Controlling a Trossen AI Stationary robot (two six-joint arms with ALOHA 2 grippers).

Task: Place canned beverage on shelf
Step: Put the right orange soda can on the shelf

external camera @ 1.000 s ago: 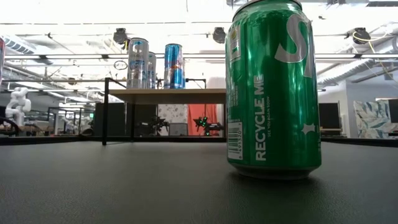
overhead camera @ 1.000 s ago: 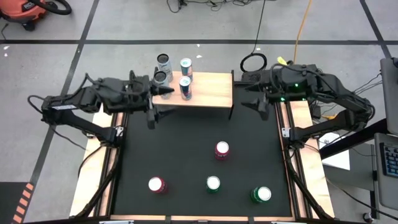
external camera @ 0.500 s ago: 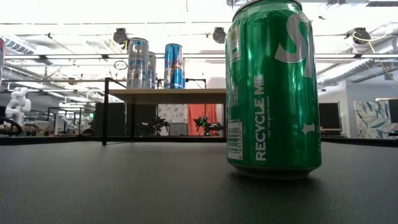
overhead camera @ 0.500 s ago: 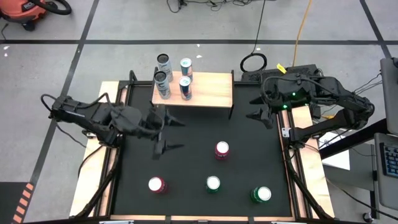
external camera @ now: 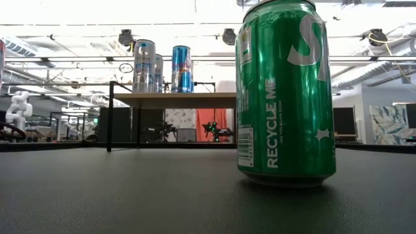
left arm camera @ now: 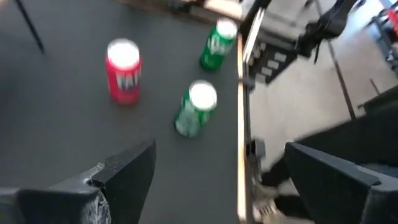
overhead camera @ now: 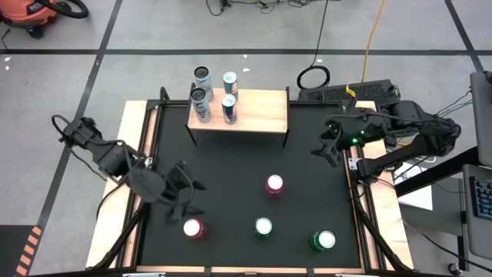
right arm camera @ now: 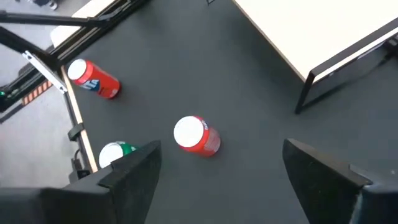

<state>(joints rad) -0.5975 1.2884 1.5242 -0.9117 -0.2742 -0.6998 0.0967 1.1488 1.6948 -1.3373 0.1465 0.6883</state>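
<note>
The left gripper (overhead camera: 187, 198) hovered with fingers spread empty above the red can (overhead camera: 193, 228) on the black counter (overhead camera: 231, 169), the right gripper (overhead camera: 323, 144) likewise open beside the light-wood shelf (overhead camera: 261, 108) holding four cans.

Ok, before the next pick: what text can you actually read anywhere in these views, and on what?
"RECYCLE ME": running vertically up the green can nearest the low camera.
A large white "S": partial logo, same can, cut off.
Small print and barcode beside it: too small to read.
Cans on the shelf and the red cans' lettering: too blurred.
</note>
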